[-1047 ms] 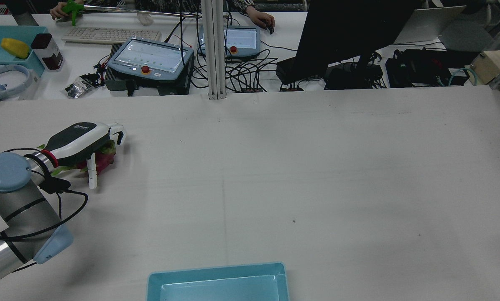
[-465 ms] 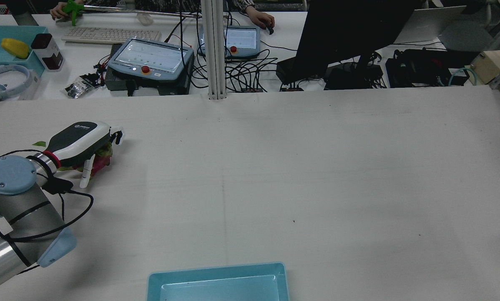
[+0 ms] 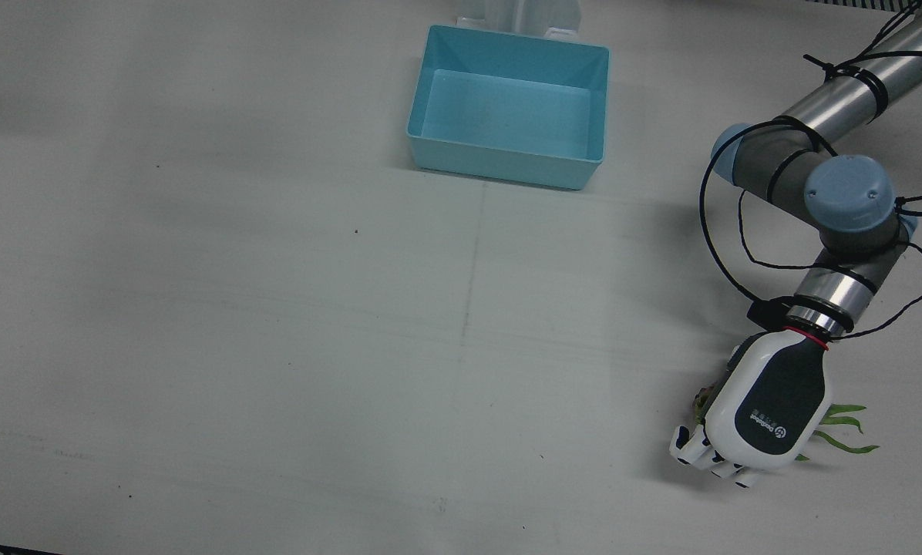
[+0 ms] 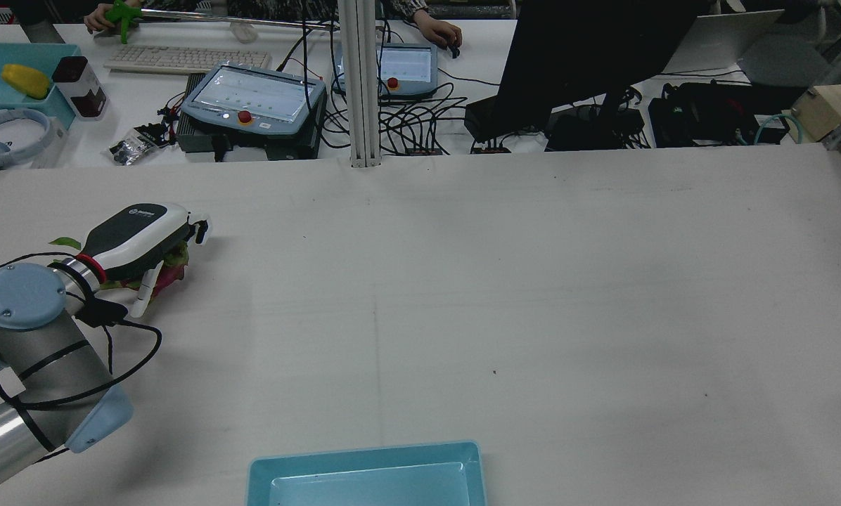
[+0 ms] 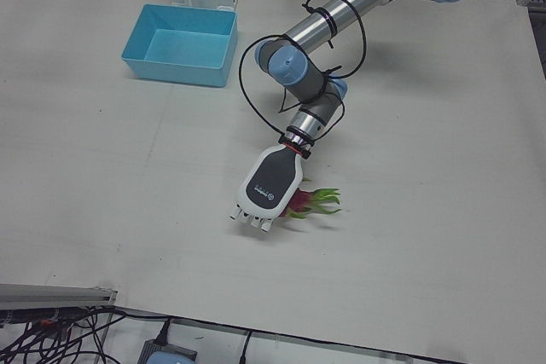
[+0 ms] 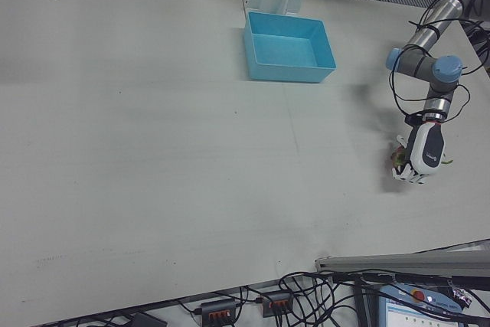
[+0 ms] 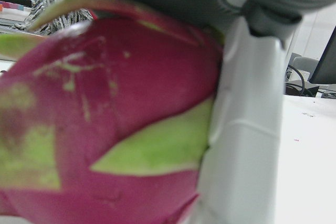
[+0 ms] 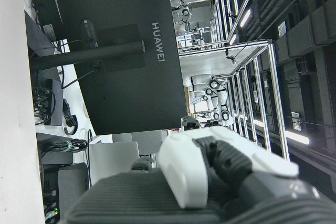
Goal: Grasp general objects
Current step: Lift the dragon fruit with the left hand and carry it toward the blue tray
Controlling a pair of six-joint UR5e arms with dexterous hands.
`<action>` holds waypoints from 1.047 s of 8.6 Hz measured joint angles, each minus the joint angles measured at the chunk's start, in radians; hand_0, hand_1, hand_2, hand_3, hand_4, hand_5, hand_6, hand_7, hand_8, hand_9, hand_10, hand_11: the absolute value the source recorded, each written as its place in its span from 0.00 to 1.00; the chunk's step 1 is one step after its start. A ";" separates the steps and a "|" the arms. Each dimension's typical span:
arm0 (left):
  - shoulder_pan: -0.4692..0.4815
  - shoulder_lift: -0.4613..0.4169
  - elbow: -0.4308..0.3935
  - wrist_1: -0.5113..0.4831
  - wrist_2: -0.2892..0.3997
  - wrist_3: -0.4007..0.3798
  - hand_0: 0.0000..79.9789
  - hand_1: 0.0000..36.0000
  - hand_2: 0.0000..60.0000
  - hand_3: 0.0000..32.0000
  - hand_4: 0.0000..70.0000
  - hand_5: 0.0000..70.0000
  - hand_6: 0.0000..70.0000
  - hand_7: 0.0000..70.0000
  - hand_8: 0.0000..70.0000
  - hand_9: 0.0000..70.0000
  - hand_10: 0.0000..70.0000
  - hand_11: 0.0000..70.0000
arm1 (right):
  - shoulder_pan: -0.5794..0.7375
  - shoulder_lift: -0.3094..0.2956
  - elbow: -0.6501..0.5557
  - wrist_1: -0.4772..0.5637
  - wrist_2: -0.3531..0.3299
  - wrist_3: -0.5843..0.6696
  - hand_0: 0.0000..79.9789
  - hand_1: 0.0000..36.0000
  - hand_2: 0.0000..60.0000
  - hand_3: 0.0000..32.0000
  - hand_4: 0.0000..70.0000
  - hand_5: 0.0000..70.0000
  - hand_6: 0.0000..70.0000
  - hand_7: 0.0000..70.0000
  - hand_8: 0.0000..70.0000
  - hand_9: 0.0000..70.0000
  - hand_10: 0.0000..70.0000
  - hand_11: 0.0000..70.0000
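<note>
A pink dragon fruit [image 4: 173,271] with green leaves lies on the white table at the robot's far left. It also shows in the left-front view [image 5: 302,203], and its leaves stick out from under the hand in the front view [image 3: 845,433]. My left hand [image 4: 138,235] lies palm-down over it, fingers curled around it. In the left hand view the dragon fruit [image 7: 105,129] fills the picture with a white finger [image 7: 247,129] pressed against it. My right hand [image 8: 220,166] shows only in its own view, up off the table, its fingers partly seen.
A light-blue bin [image 3: 507,166] stands empty at the robot's near middle edge; it also shows in the rear view [image 4: 364,453]. Beyond the table's far edge are teach pendants [image 4: 252,102], cables and a black monitor [image 4: 589,56].
The left hand's thumb has swung in against the dragon fruit and the fingers have closed tighter. The hand and wrist shifted slightly away from the left edge.
</note>
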 measured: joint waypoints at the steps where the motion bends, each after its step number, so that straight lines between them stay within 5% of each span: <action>1: -0.001 0.001 -0.015 0.002 0.001 -0.003 1.00 1.00 1.00 0.00 0.26 1.00 1.00 1.00 1.00 1.00 1.00 1.00 | 0.000 0.000 0.000 0.000 0.000 0.000 0.00 0.00 0.00 0.00 0.00 0.00 0.00 0.00 0.00 0.00 0.00 0.00; 6: -0.013 0.004 -0.151 0.014 0.072 -0.130 1.00 1.00 1.00 0.00 0.35 1.00 1.00 1.00 1.00 1.00 1.00 1.00 | 0.001 0.000 0.000 0.000 0.000 0.000 0.00 0.00 0.00 0.00 0.00 0.00 0.00 0.00 0.00 0.00 0.00 0.00; 9: -0.028 0.004 -0.159 -0.134 0.214 -0.371 1.00 1.00 1.00 0.00 0.40 1.00 1.00 1.00 1.00 1.00 1.00 1.00 | 0.001 0.000 0.000 0.000 0.000 0.000 0.00 0.00 0.00 0.00 0.00 0.00 0.00 0.00 0.00 0.00 0.00 0.00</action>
